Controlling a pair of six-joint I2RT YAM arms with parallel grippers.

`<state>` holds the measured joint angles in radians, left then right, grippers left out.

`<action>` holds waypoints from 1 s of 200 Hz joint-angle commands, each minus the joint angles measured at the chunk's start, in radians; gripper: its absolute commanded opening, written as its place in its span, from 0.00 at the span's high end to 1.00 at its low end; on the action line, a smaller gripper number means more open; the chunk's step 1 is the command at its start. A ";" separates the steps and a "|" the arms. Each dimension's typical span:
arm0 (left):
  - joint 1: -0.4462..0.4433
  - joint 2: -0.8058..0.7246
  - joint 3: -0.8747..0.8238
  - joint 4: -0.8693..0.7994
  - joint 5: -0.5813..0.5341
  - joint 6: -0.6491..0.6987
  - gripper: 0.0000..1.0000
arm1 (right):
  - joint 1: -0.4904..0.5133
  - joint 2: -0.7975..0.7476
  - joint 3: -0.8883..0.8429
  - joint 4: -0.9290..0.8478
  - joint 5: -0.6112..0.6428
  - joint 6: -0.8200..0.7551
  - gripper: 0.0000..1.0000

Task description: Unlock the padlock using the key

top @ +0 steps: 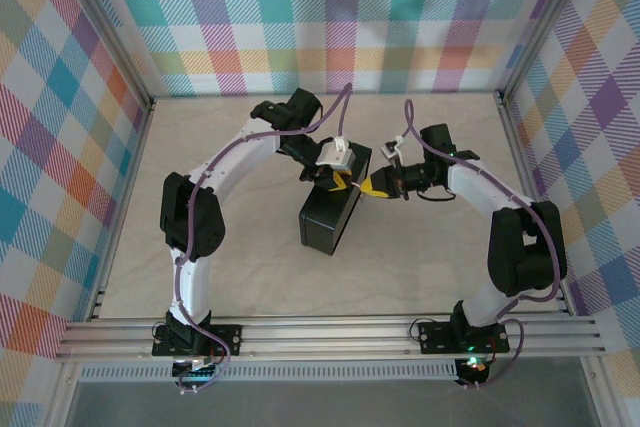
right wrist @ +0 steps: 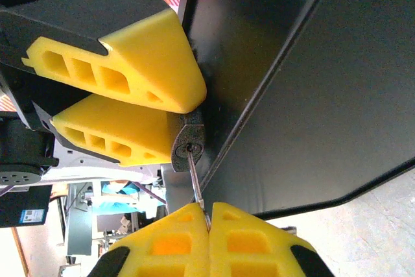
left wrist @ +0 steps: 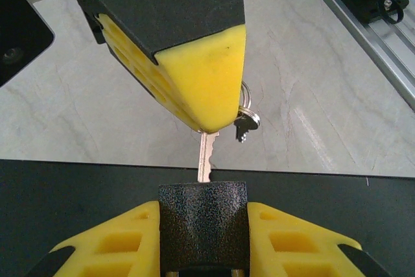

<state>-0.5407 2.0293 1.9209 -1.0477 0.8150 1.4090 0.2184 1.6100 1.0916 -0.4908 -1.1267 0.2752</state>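
Note:
The black textured padlock (left wrist: pixel 203 228) sits clamped between the yellow fingers (left wrist: pixel 117 244) of my left gripper (left wrist: pixel 203 207), which is shut on its body. It is held above a black box (top: pixel 328 222). In the right wrist view its keyhole face (right wrist: pixel 188 144) points toward my right gripper (right wrist: pixel 209 209). That gripper is shut on the silver key (right wrist: pixel 196 180), whose tip is in the keyhole. Most of the blade (left wrist: pixel 206 154) stays outside the lock. A ring with a second small key (left wrist: pixel 245 122) hangs beside the right gripper's finger (left wrist: pixel 194 69). Both grippers meet at the table's middle (top: pixel 358 185).
The black box (right wrist: pixel 311 95) lies right under and beside the padlock. The beige table (left wrist: pixel 311 95) is bounded by an aluminium rail (left wrist: pixel 363 30) at the near edge. Plaid walls (top: pixel 330 17) enclose the other sides.

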 commanded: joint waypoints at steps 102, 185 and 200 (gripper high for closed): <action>-0.004 -0.016 0.012 -0.099 0.063 0.069 0.73 | 0.018 0.072 0.094 -0.006 -0.064 -0.039 0.96; -0.024 -0.001 0.031 -0.115 0.168 0.085 0.75 | 0.071 0.138 0.191 0.031 -0.071 0.024 0.95; -0.028 -0.008 0.022 -0.117 0.171 0.089 0.75 | 0.071 0.139 0.189 0.084 -0.080 0.073 0.93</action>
<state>-0.5331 2.0357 1.9434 -1.1061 0.8310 1.4605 0.2768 1.7397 1.2404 -0.5552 -1.1652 0.2928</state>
